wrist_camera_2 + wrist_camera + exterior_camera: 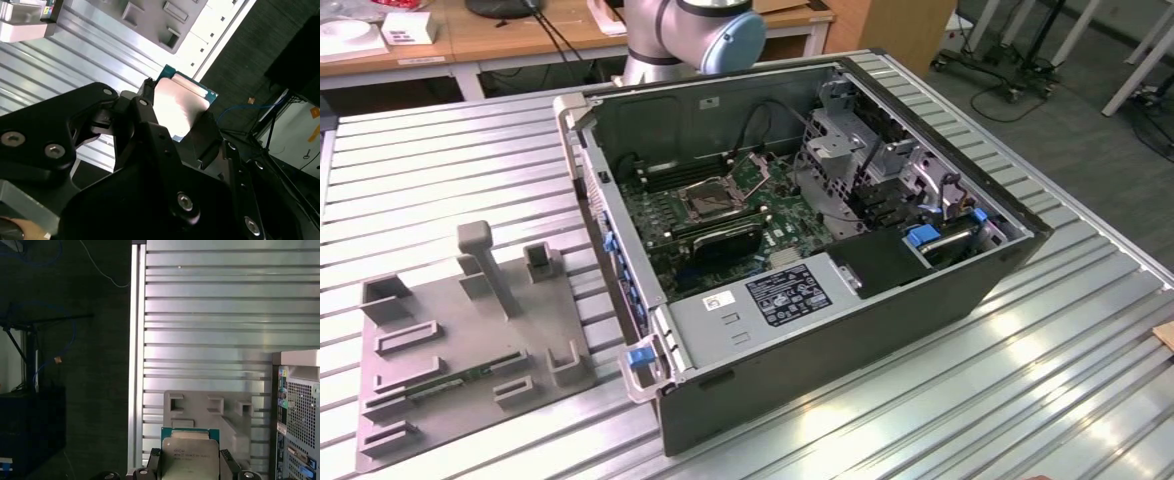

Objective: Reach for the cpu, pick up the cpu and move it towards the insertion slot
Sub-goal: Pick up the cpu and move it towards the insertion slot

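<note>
Silvery-white on top and green round the edge, the small flat square cpu (pixel 181 102) is gripped in the black metal tool (pixel 177 120). The tool is clenched on the chip; one black finger (pixel 144 112) presses one side and the other finger presses the far side.

In the first wrist view the cpu (pixel 190 456) shows between the two tips of the tool (pixel 190 465), with its pale top facing the camera. The chip is up in the air, off the ribbed silver metal table (pixel 225 315). Down on the table lies a flat grey plastic tray with little box-shaped holders (pixel 210 407); a corner of the big black and silver computer case (pixel 300 405) stands just beside that tray.

In the exterior view the computer case (pixel 854 300) lies on the table (pixel 454 160) with its side open, so you can look in. Inside is a green board (pixel 781 215) with many small parts. On that board sits the insertion slot (pixel 711 200), a square with a shiny metal frame round a dark middle; the dark middle is bare. The grey tray (pixel 467 350) rests on the table at the exterior view's left of the case, close to it but not touching. A grey and blue robot arm (pixel 691 30) rises behind the far side of the case.
</note>
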`<state>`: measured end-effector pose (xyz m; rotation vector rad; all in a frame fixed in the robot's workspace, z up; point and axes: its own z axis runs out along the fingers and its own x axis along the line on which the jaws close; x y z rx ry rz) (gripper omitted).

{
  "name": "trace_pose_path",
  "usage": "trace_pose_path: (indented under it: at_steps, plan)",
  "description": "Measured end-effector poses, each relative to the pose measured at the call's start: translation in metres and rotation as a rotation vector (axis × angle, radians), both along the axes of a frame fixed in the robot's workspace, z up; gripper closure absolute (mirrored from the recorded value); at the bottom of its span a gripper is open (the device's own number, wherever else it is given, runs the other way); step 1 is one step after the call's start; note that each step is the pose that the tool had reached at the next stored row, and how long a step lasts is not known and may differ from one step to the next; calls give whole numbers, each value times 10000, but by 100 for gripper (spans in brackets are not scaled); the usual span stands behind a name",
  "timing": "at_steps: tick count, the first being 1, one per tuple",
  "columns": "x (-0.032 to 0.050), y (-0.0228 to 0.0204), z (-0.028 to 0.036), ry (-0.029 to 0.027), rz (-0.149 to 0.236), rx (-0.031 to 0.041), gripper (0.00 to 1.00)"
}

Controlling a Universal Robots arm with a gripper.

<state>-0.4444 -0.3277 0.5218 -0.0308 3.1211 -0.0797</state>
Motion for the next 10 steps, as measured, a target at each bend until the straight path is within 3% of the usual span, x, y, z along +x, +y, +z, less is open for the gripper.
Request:
trace_pose_path:
  at_steps: [2,4,10]
  plan:
    - [1,-78,-37,0,2,-1,46]
    - [0,-126,-73,-2,0,1,46]
    - [0,-130,-83,1,0,0,46]
